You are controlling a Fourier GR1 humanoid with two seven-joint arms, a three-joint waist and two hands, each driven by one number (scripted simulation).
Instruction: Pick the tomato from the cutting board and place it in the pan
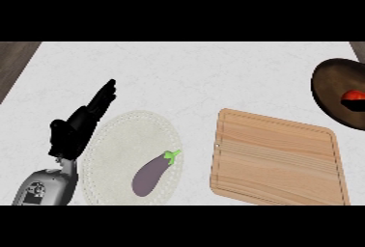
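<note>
The red tomato (354, 96) lies inside the dark brown pan (335, 82) at the right edge of the head view, partly cut off by the frame. The wooden cutting board (278, 157) sits on the counter left of and below the pan, with nothing on it. My left hand (82, 123) shows at the left, fingers straight and pointing up and to the right, holding nothing, far from the board and pan. My right hand shows only as a black fingertip over the lower part of the tomato.
A white round plate (125, 132) lies beside my left hand and carries a purple eggplant (152, 175) with a green stem. Dark wooden strips border the white marble counter (200, 72) at the top corners.
</note>
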